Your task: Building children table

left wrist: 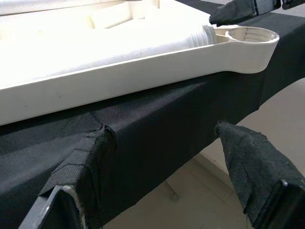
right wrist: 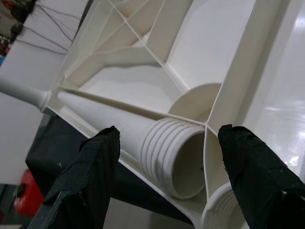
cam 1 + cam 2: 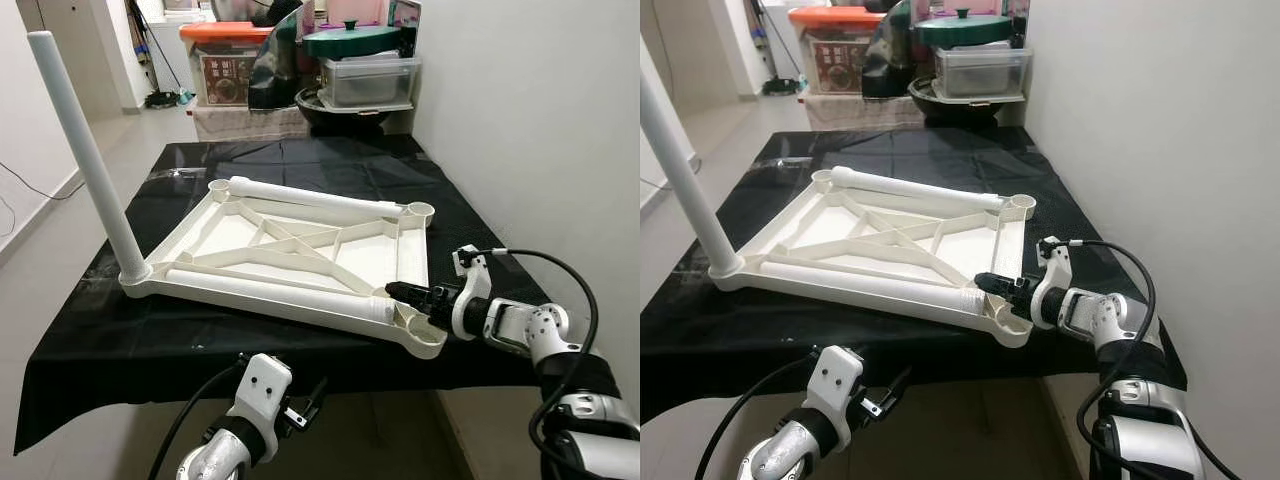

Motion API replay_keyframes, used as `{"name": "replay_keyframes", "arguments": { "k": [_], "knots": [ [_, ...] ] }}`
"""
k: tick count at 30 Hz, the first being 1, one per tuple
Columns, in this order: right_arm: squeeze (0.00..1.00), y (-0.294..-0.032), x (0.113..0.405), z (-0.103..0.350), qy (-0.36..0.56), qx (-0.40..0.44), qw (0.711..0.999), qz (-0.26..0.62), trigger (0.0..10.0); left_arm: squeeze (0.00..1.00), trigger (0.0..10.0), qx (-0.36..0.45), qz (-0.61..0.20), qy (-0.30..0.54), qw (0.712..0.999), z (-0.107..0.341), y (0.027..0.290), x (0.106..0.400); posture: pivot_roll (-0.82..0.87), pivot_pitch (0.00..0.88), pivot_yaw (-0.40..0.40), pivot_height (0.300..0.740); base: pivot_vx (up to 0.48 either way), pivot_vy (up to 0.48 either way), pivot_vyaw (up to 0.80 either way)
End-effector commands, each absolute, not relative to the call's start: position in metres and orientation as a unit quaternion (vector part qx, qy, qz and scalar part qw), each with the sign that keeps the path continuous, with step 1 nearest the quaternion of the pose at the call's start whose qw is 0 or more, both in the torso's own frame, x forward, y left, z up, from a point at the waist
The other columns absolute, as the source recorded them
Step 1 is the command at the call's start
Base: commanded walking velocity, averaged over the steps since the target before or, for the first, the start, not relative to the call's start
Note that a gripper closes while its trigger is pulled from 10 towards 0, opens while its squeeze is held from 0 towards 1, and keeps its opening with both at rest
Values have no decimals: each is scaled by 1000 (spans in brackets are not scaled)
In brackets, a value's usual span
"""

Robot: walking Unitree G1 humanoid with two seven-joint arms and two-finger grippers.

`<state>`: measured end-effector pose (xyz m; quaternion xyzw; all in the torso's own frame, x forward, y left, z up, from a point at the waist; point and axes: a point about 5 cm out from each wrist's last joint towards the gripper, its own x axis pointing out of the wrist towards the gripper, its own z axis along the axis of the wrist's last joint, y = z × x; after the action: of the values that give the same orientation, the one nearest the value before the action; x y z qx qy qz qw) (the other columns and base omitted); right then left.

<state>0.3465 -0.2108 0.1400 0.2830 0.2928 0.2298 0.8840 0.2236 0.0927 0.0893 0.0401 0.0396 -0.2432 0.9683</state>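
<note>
A white children's tabletop lies upside down on a table covered with black cloth. One white leg stands upright in its near left corner socket. A second leg lies along the far edge. A third leg lies along the near edge, its threaded end beside the empty near right socket. My right gripper is open, its fingers on either side of that threaded end. My left gripper is open in front of the table's front edge, facing the cloth.
Plastic storage boxes, a green lid and an orange-lidded bin crowd the far end of the table. A white wall runs close along the right. Open floor lies to the left.
</note>
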Motion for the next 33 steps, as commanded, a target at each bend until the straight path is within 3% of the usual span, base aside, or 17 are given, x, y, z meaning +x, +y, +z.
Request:
{"name": "replay_keyframes", "arguments": {
  "k": [1, 17, 33],
  "knots": [
    [0, -209, 346, 139, 304, 278, 881, 233, 10000, 0, 10000, 40, -244, 45, 968, 89, 94, 222, 62, 0, -43, 740, 0, 0, 0],
    [0, -190, 340, 135, 328, 278, 857, 284, 10000, 0, 10000, 36, -242, 46, 968, 89, 93, 221, 62, 0, -50, 740, 0, 0, 0],
    [0, -152, 347, 140, 299, 329, 822, 355, 10000, 0, 10000, 35, -241, 46, 969, 91, 92, 222, 65, 0, -52, 740, 0, 0, 0]
  ]
}}
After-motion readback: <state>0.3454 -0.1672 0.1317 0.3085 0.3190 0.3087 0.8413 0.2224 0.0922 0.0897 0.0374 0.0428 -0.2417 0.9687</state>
